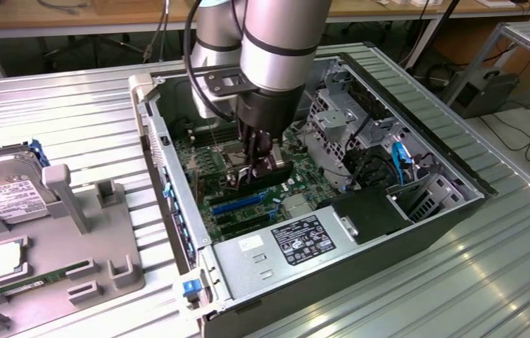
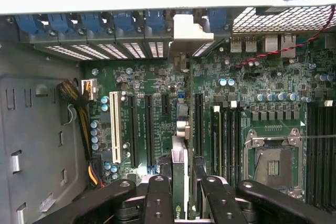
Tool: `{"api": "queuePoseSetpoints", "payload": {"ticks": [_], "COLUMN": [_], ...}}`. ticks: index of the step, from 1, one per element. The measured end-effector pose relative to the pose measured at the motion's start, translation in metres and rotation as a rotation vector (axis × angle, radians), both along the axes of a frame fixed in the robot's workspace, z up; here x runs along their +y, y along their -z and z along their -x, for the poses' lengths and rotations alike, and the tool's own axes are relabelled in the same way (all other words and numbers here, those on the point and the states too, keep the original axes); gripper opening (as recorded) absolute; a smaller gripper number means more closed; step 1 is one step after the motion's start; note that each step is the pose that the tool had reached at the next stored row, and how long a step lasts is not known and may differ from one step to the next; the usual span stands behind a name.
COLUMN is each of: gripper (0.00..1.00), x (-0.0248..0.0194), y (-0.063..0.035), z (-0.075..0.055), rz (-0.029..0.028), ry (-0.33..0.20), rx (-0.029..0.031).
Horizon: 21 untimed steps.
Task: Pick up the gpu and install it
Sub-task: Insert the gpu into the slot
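**Fingers pinch the gpu edge-on above the motherboard**

Jaws of the gripper stand about half closed, one against each flat face of the card. It hangs upright between them, with its long edge turned down toward the board.

In the exterior view, a grey tray lies well apart from the gripper, on the exterior view's left. It carries a hard drive and a memory stick. The gripper reaches down inside the open computer case.

In the wrist view, a white slot and long black slots lie off to one side of the gripper. Directly beneath and ahead of it runs the gpu, its far end reaching toward the rear slot openings. On the other side sit the memory slots and, farther out, the bare CPU socket. I cannot tell whether the card's contact edge has entered a slot.

By its looks the card is stiff and fairly light, yet fragile, with a thin board, small parts and exposed contacts. The smooth cooler face could slip or pivot in a narrow pinch. A hold across both flat faces near the middle of the upper edge, as here, seems soundest, since it keeps clear of the bracket end and the contact edge.
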<state>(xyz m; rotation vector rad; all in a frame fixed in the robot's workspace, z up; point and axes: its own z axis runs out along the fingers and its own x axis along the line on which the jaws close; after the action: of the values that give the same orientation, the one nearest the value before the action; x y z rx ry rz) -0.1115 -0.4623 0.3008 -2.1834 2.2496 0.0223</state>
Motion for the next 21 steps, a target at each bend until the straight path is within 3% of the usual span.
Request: {"api": "queuePoseSetpoints", "payload": {"ticks": [6,11,21], "gripper": [0.26,0.26,0.26], "x": [0.004,0.0042,0.0038], "y": [0.0057,0.0123,0.0158], "z": [0.003,0.005,0.006], "rz": [-0.0001,0.0003,0.0014], "ry": [0.0,0.0,-0.019], "rx": [-0.0001,0.0,0.0001]}}
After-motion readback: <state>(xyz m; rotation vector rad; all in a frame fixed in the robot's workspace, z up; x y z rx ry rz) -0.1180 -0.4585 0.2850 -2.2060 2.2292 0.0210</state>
